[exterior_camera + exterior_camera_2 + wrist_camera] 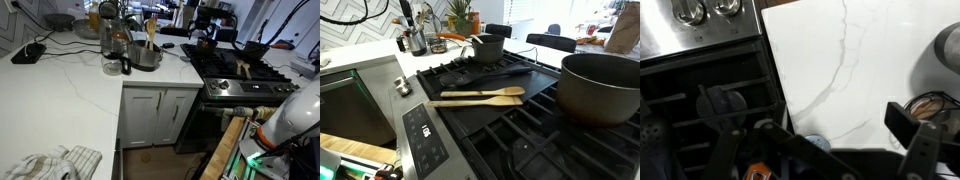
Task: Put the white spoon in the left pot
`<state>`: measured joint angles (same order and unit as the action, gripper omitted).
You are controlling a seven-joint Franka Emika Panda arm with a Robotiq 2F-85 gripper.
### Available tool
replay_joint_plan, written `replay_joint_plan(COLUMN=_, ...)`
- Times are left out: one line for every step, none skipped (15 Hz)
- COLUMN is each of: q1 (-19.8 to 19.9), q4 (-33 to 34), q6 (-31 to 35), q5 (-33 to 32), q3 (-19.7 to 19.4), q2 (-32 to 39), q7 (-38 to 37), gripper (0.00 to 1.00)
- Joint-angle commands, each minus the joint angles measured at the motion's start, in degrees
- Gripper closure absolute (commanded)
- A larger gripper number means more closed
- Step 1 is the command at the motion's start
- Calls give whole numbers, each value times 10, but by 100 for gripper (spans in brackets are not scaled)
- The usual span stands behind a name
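Observation:
I cannot make out the white spoon in any view. The left pot [205,39] is a small dark pot with a brownish-orange tint at the back of the stove; it also shows in an exterior view [488,47]. My gripper [825,135] is open and empty. In the wrist view its dark fingers are spread wide over the white counter [850,70], beside the stove's edge. Part of the white arm [292,112] shows at the lower right; the gripper itself shows at the top of an exterior view.
A steel pot [146,56] with a wooden spoon stands on the counter. A tan wooden spoon [476,97] and a black spatula [505,72] lie on the stove grates. A big dark pan [600,85] sits nearby. Stove knobs [702,10] show in the wrist view.

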<state>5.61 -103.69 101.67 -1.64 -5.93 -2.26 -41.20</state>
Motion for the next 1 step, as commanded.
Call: replay_joint_plan(q1=2, q4=2, q6=-2, q5=0, q3=2, q2=1, q7=0, gripper=0)
